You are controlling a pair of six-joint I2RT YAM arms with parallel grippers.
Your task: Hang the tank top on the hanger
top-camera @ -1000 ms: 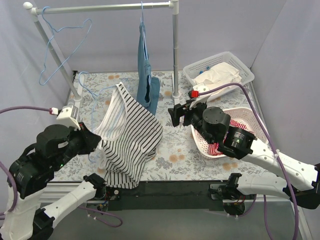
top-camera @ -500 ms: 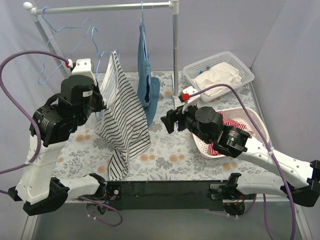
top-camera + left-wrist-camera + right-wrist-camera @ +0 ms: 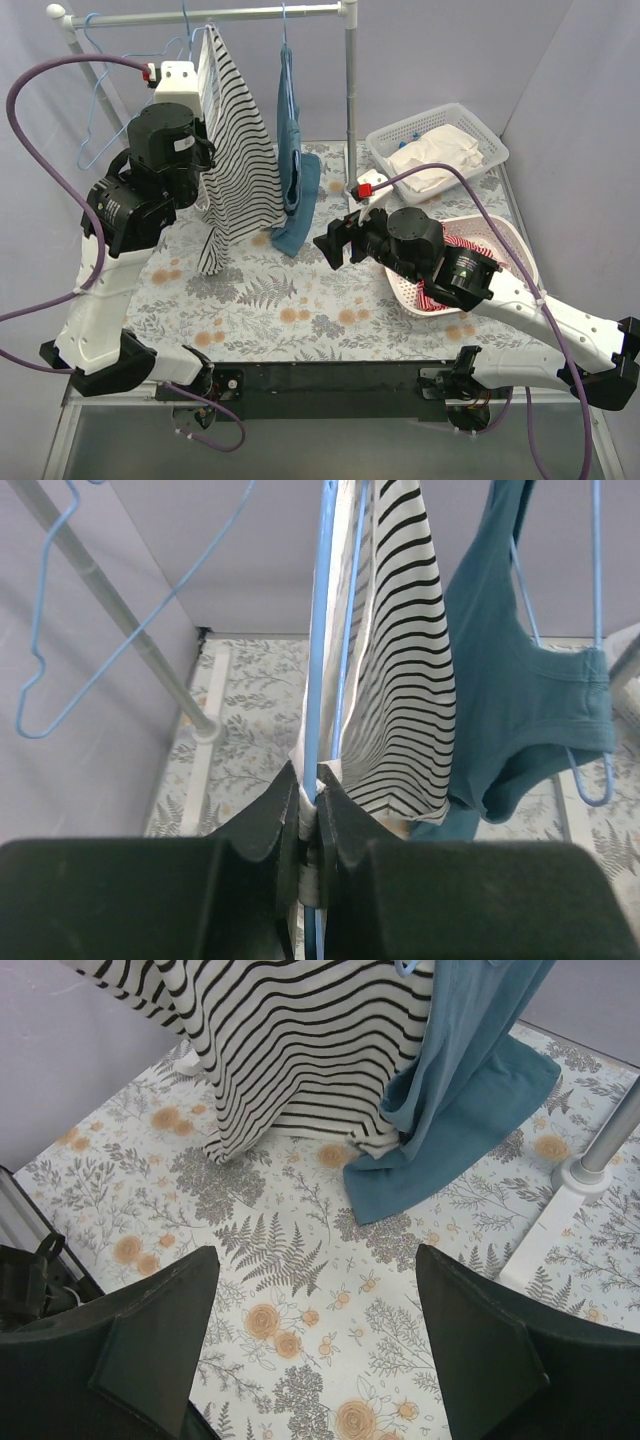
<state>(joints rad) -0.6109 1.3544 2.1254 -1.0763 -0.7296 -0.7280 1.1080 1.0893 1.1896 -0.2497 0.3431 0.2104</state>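
The tank top [image 3: 240, 150], white with thin black stripes, hangs on a light-blue wire hanger [image 3: 320, 630] up at the rail [image 3: 250, 13]. Its hem trails just above the table. My left gripper [image 3: 203, 120] is raised beside it. In the left wrist view the gripper [image 3: 308, 790] is shut on the hanger wire and a fold of white fabric. The tank top also shows in the right wrist view [image 3: 300, 1050]. My right gripper [image 3: 335, 240] is open and empty, well above the flowered table [image 3: 315, 1260], in front of the garments.
A teal-blue garment [image 3: 293, 170] hangs on its own hanger right of the tank top, its end on the table. Empty blue hangers [image 3: 100, 100] hang at the rail's left end. The rack post [image 3: 351, 100] stands behind. A white basket [image 3: 435, 145] and a pink basket [image 3: 500, 240] are at right.
My left arm has lifted the hanger and tank top from well above the table up to the rail. My right gripper has moved a little left and stayed open.
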